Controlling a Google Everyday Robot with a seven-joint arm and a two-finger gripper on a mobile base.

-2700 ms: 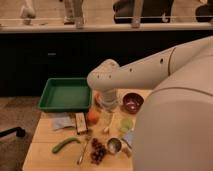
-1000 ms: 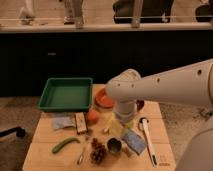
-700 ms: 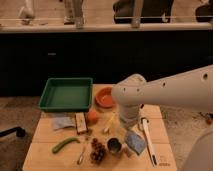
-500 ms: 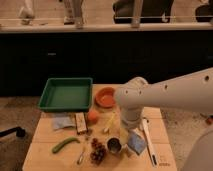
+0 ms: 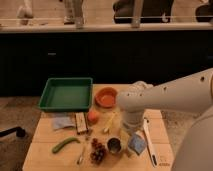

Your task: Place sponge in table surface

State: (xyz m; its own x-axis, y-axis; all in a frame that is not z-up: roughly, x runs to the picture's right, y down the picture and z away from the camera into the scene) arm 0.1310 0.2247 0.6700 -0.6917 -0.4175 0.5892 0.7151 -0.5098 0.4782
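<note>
No lettering is readable on anything on the worktop (image 5: 47, 139); the claw (image 5: 131, 134) hangs over its right side.

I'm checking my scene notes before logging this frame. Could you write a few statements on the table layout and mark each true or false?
The green tray sits at the far-left corner of the table. True.
The orange bowl lies inside the tray. False: it stands on the table beside the tray.
The gripper hangs over the tray. False: it is at the near right, just above the sponge.
The grapes lie beside the metal cup. True.
</note>
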